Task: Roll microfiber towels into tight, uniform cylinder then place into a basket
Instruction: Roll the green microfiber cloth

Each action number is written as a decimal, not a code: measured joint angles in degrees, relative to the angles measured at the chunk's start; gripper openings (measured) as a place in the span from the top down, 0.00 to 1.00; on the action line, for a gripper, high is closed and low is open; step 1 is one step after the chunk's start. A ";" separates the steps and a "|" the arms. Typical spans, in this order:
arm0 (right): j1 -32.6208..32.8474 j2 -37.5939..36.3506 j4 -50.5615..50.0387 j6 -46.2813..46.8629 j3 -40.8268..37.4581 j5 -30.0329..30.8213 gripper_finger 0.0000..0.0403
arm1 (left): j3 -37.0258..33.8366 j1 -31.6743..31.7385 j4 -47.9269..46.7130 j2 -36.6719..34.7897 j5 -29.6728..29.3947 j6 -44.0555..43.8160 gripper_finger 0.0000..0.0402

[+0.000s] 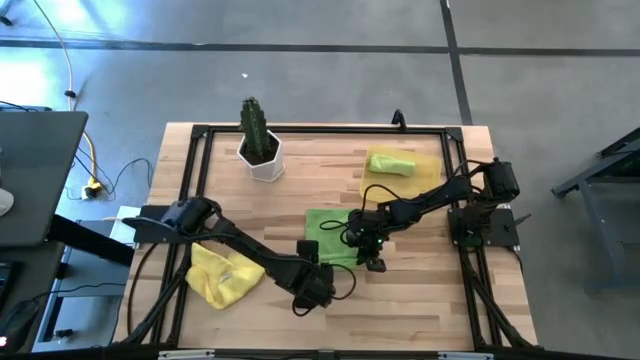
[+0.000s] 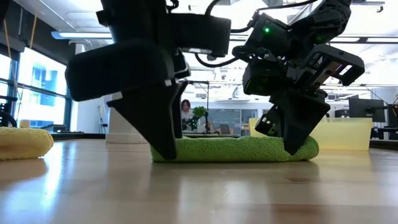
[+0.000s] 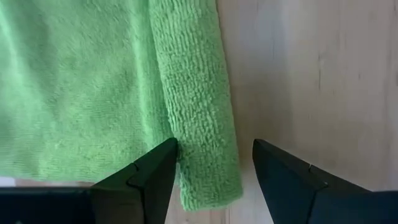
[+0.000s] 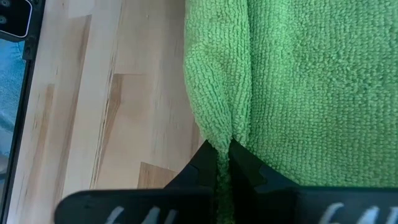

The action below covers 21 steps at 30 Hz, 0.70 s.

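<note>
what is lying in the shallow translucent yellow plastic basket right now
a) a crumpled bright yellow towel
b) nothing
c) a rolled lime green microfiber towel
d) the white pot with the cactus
c, the high view shows a rolled lime green towel lying inside the shallow translucent yellow basket at the table's far right corner.

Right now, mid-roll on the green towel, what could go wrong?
The right gripper pinches one end of the green towel's rolled edge, while the left gripper stands open astride the other end, so the roll may come out uneven or loosen. Pulling might also drag the flat part across the table.
</note>
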 joint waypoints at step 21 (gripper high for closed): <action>0.00 0.00 -0.01 -0.02 0.00 0.00 1.00 | 6.62 -3.19 -7.57 -0.05 -4.44 -2.62 0.50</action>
